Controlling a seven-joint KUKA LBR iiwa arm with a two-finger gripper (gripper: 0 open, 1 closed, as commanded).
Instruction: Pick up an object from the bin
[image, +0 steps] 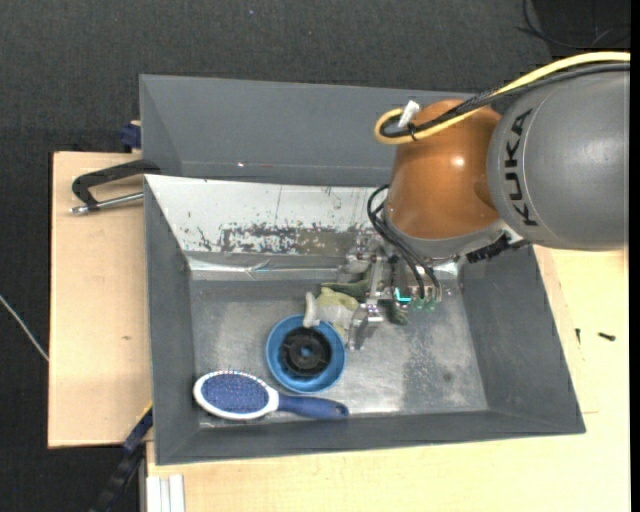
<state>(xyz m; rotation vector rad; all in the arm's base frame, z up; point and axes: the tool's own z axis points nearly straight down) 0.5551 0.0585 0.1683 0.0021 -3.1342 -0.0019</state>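
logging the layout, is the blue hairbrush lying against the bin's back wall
No, the blue hairbrush lies along the front edge of the bin floor, just below the round blue dish.

Small pale yellow-green object (333, 299), irregular in outline, lying near the middle of the bin (168, 320) floor. Touching its front-left side is a round blue dish-like item (287, 374) with a black centre, lying flat. At front left lies a blue oval hairbrush (236, 394), white-rimmed, bristle face up, with its handle pointing right under the dish's edge.
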